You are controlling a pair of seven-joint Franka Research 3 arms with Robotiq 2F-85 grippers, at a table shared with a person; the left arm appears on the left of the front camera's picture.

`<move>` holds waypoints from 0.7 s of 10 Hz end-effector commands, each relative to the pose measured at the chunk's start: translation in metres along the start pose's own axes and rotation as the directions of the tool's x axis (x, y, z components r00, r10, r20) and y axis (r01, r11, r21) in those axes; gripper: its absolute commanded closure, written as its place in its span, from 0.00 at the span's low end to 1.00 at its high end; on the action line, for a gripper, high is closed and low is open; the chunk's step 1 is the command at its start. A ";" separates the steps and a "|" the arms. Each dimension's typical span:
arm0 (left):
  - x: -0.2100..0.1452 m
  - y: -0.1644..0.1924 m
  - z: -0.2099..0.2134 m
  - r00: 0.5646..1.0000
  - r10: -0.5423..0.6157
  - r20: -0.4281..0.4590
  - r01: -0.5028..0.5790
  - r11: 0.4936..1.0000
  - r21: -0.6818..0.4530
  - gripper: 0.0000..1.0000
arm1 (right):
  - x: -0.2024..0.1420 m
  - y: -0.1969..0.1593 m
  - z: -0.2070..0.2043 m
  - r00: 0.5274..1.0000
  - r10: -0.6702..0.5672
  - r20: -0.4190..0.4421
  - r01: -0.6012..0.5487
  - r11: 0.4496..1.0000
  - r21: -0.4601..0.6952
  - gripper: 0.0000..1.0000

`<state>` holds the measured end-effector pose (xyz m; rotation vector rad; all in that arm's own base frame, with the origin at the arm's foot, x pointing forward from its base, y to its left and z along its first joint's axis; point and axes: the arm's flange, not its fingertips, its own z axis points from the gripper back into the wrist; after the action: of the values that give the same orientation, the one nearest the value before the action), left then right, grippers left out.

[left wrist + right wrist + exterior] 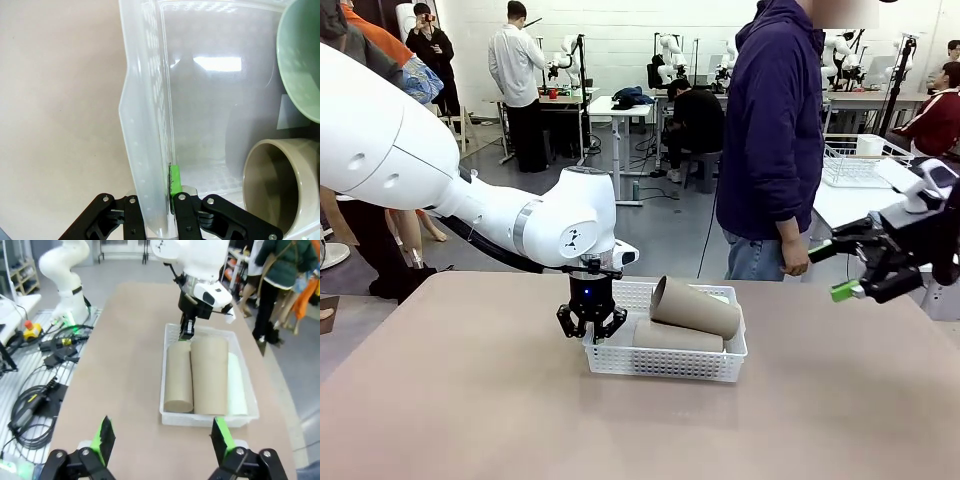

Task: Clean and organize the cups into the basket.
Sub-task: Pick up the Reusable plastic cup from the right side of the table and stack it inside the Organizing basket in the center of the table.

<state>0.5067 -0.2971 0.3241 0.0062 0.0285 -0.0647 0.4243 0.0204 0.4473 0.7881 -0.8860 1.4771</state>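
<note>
Table (470, 400): three cups (209, 375), one basket (660, 362)

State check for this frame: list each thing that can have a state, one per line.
Left gripper: shut on the basket's end wall.
Right gripper: open, empty, raised off to the side.
Basket: upright on the table, holding three cups.
Brown cups: two, on their sides in the basket; one is propped up at an angle.
Green cup: on its side in the basket beside them.
</note>
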 end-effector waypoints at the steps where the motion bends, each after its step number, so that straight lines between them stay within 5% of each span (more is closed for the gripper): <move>1: -0.002 0.002 -0.001 1.000 -0.010 -0.003 0.010 1.000 0.005 1.00 | -0.024 0.009 0.009 0.993 0.012 0.118 -0.007 0.999 -0.042 0.00; 2: -0.002 0.002 -0.001 1.000 -0.010 -0.003 0.010 1.000 0.005 1.00 | -0.029 0.011 0.009 0.991 -0.002 0.133 0.009 0.999 -0.053 0.00; 3: -0.002 0.002 -0.001 1.000 -0.010 -0.003 0.010 1.000 0.005 1.00 | -0.015 0.006 0.009 0.999 -0.003 0.045 0.004 1.000 -0.018 0.00; 7: -0.002 0.002 -0.001 1.000 -0.010 -0.003 0.010 1.000 0.005 1.00 | -0.015 0.006 0.009 0.999 -0.003 0.045 0.004 1.000 -0.018 0.00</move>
<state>0.5067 -0.2971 0.3241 0.0062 0.0285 -0.0647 0.4189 0.0076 0.4361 0.8240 -0.9459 1.4605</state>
